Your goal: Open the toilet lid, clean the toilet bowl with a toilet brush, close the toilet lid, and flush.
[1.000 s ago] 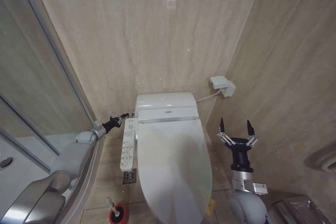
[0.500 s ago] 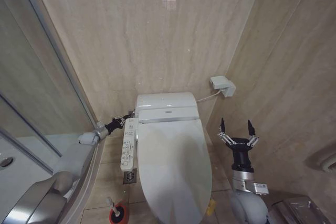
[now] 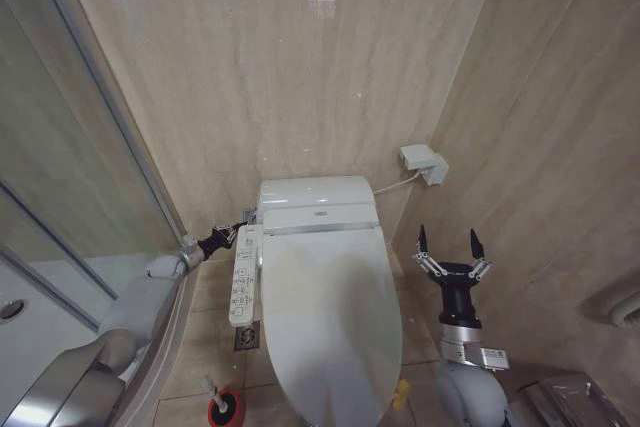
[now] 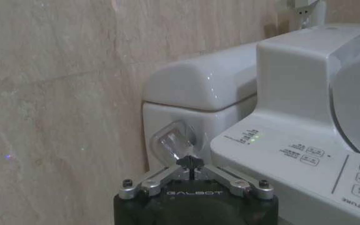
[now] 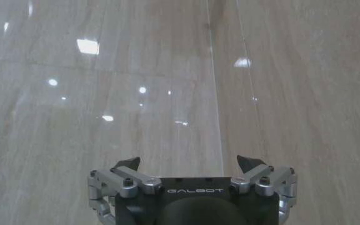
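Observation:
The toilet lid (image 3: 325, 317) lies closed and flat, so the toilet bowl is hidden beneath it. My left gripper (image 3: 234, 231) reaches to the left side of the tank (image 3: 318, 199). In the left wrist view my left gripper (image 4: 191, 164) is shut, its tips right at a clear flush lever (image 4: 174, 139) on the tank's side. My right gripper (image 3: 447, 243) stands open to the right of the toilet, pointing up, and in the right wrist view the right gripper (image 5: 189, 163) faces the bare wall. The toilet brush (image 3: 214, 391) stands in its red holder on the floor, front left.
A long white button panel (image 3: 243, 273) runs along the toilet's left side, just below my left gripper. A glass shower screen (image 3: 70, 187) closes off the left. A white wall box (image 3: 423, 163) with a hose sits behind the tank on the right. Tiled walls stand close behind and on the right.
My left arm has shifted a little, bringing its gripper slightly lower beside the tank. The right arm and the lid have not moved.

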